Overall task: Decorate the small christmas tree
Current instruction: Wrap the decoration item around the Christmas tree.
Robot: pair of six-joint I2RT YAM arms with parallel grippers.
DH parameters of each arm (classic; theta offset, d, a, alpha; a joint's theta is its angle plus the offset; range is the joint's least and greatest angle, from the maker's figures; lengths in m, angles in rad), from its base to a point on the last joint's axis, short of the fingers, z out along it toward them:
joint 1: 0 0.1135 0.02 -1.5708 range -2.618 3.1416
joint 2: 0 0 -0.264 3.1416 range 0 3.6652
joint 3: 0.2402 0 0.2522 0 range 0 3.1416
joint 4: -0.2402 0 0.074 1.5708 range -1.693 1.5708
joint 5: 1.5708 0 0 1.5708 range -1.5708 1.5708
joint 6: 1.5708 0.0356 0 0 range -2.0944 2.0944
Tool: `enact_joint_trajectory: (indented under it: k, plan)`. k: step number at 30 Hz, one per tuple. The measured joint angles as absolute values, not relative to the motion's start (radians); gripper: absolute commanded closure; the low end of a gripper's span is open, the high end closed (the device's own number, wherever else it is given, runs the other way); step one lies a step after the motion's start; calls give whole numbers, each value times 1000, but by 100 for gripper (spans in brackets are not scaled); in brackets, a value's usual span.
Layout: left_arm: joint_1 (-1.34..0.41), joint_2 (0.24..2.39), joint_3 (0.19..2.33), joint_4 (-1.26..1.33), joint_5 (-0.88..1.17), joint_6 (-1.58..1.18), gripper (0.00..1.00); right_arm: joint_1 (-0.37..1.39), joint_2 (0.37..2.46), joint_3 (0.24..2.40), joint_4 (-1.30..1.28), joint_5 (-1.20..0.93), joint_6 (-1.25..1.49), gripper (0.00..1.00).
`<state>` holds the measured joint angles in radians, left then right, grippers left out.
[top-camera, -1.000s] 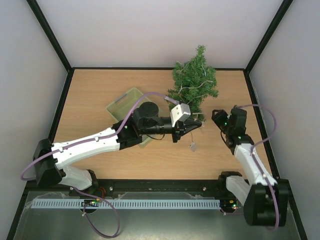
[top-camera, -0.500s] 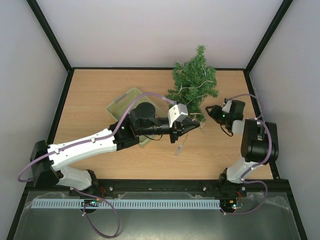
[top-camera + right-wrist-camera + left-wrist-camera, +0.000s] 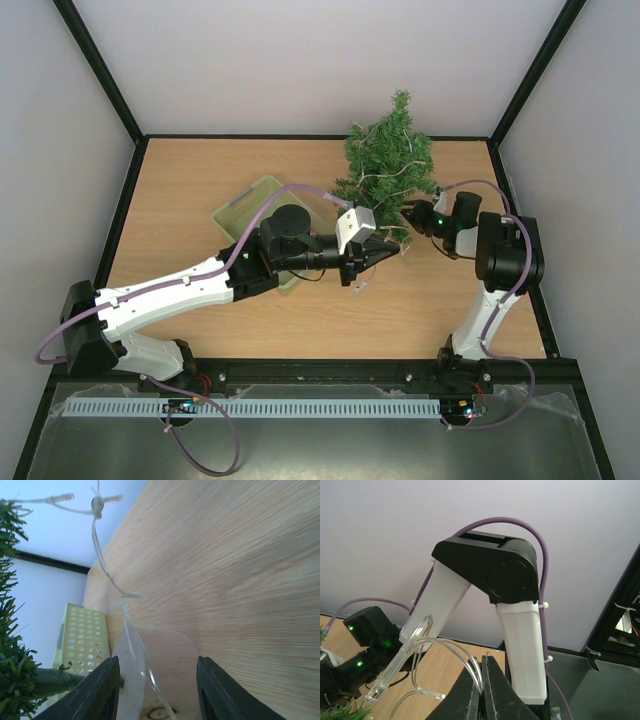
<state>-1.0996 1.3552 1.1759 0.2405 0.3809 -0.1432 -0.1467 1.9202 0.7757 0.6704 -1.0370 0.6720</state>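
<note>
Tree-dressing bench, one moment, as seen from above the table.

Item 1: small christmas tree [image 3: 388,165]. It stands at the far right of the table [image 3: 200,170], and pale wire is already draped across its branches.

Item 2: left gripper [image 3: 393,249]. It sits at the foot of the tree on its near left side, jaws pinched shut on the clear light string [image 3: 400,661]. A loose end [image 3: 360,289] dangles just below it, pulled in closer than a second ago.

Item 3: right gripper [image 3: 415,212]. A second ago it hung well off the tree's near right; the arm has since folded up and brought it in against the lower right branches. Fingers are spread wide, with a strand of wire running between them but not gripped.

Reading: the right arm looks placed to take or guide the strand while the left feeds it, so wrapping appears mid-way.

Item 4: pale green basket [image 3: 240,203]. It lies left of the tree, mostly under the left arm. I cannot tell what it holds; nothing shows in the exposed corner.
</note>
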Motion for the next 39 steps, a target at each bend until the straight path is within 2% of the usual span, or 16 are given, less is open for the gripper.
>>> enact_joint_trajectory:
  k: [3, 7, 8, 11, 13, 25, 39]
  plan:
    - [-1100, 1356, 1176, 241, 379, -143, 97, -121, 1949, 798, 684, -1065, 682, 60]
    - [-1100, 1356, 1176, 240, 371, -142, 98, -75, 1967, 879, 583, -1058, 595, 69]
    - [-1100, 1356, 1176, 240, 369, -142, 97, -66, 1967, 882, 579, -1058, 589, 72]
    - [-1101, 1356, 1176, 240, 365, -142, 98, -55, 1967, 904, 518, -1030, 535, 92]
    - [-1101, 1356, 1176, 240, 363, -142, 98, -58, 1967, 907, 482, -991, 506, 98]
    - [-1101, 1324, 1079, 231, 307, -147, 98, -101, 1815, 924, 273, -724, 470, 98]
    - [-1101, 1233, 996, 197, 208, -144, 98, -127, 1730, 1029, 77, -685, 472, 98]
